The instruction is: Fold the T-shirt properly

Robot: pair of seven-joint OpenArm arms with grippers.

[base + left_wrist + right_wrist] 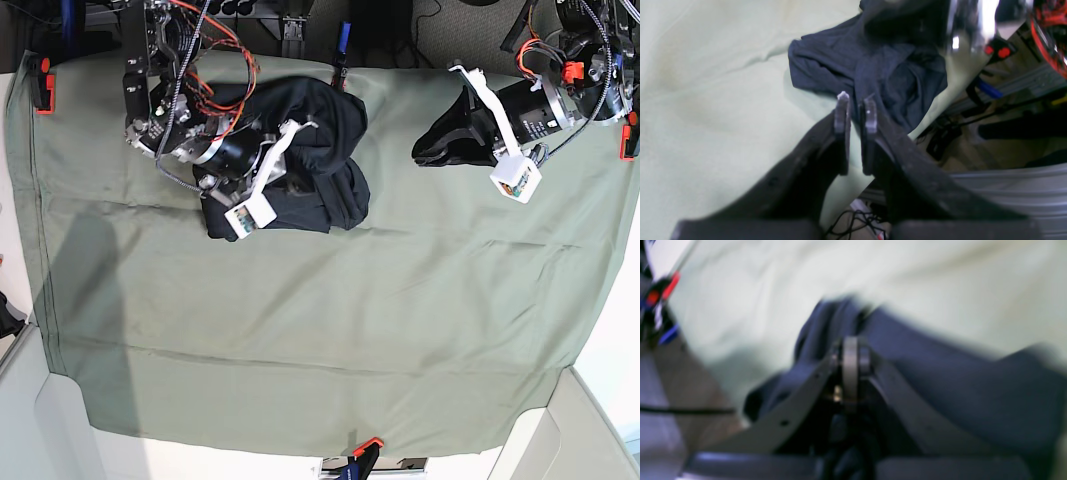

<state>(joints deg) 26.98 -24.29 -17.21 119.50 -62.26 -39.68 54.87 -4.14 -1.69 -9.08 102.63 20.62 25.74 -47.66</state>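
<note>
The dark T-shirt (325, 125) lies bunched in a heap at the far left of the sage-green table cloth (300, 330). My right gripper (850, 351) is shut on nothing above the T-shirt (957, 390), with dark fabric under its fingers; this view is blurred. In the base view its fingertips are above the heap. My left gripper (856, 100) hovers just short of the T-shirt (880, 66), with a narrow gap between its pads and nothing in it. In the base view the left gripper (422, 152) sits at the far right, apart from the shirt.
Red clamps (42, 85) (362, 445) pin the cloth at its edges. The table's edge runs beside the shirt, with floor and cables (973, 133) beyond it. Wires and electronics (215, 40) sit behind the right arm.
</note>
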